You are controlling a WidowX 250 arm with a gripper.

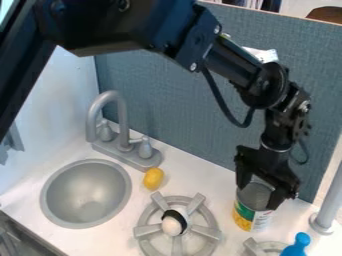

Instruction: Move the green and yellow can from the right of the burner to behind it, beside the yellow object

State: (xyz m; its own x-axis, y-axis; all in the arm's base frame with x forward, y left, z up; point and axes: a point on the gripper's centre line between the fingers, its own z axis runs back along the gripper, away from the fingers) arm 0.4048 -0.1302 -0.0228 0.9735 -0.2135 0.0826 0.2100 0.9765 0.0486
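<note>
- While the black arm (pixel 150 27) comes in from the upper left, bending over the white desk (pixel 184 175), its tool (pixel 259 198) hangs over the right part of the desk, pointing downward at a slant.
- The tool is spread, one finger at each side of the upper part of a can (pixel 254 211); how firmly it presses there, if at all, cannot be told.
- Directly below the tool, the can stands upright on the desk, its top grey and its label showing yellow, green and white.
- Left of the tool, and lower in the view, lies a grey stove burner (pixel 211 233) with raised arms around its ring.
- On that burner, near its middle, rests a rounded white and black object (pixel 172 226).
- Farther left of the tool, between the burner and the faucet (pixel 122 120), a yellow lemon-like object (pixel 153 178) sits on the desk.
- Well to the left of the tool is a round grey sink basin (pixel 87 192), with the grey faucet standing just beside it.
- Below the tool, near the bottom edge, are part of a second burner (pixel 253 247) and a blue rounded object (pixel 296 246).
- Right of the tool, a grey post (pixel 330 202) rises from the desk.
- Behind the tool stands a blue-grey panel (pixel 180 100).
</note>
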